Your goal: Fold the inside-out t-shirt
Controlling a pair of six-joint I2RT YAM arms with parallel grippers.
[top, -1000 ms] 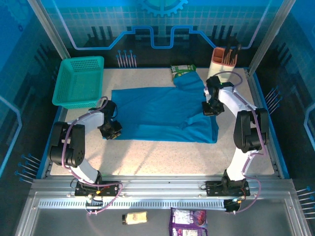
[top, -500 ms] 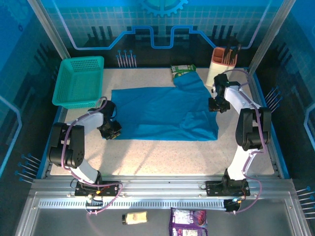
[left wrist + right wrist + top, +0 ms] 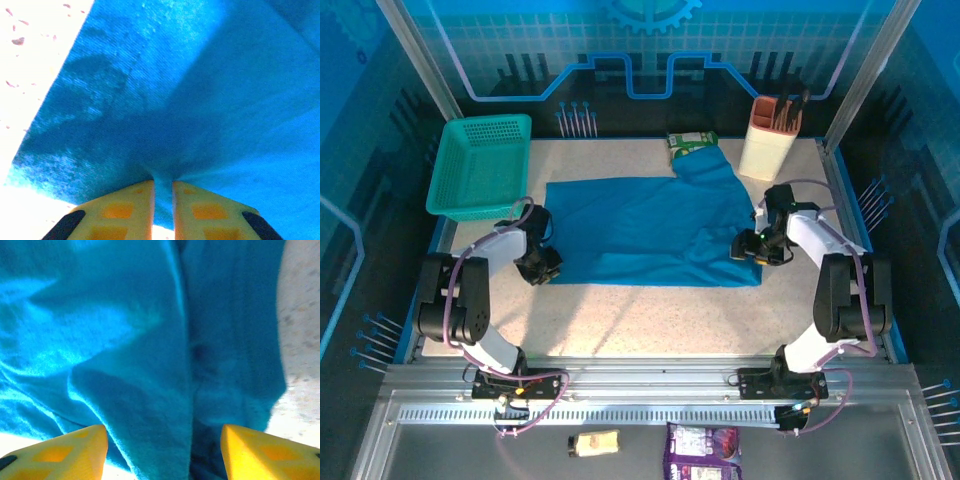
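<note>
The inside-out t-shirt [image 3: 645, 225] is a plain blue cloth lying mostly flat across the middle of the table. My left gripper [image 3: 548, 268] sits at the shirt's near left corner, slightly open, with the blue cloth [image 3: 163, 192] lying loose under its yellow fingers [image 3: 130, 207]. My right gripper [image 3: 748, 250] hovers at the shirt's near right corner, open, with folds of the shirt [image 3: 165, 390] lying under the wide gap between its yellow fingertips [image 3: 75, 450].
A teal mesh basket [image 3: 483, 165] stands at the back left. A beige holder with tools [image 3: 768, 135] stands at the back right, and a green snack packet [image 3: 690, 140] lies behind the shirt. Bare speckled tabletop [image 3: 650, 320] runs along the near side.
My right gripper opened, let go of the shirt's right edge and moved nearer, to the near right corner. The fold it held has dropped flat. The left gripper eased slightly open.
</note>
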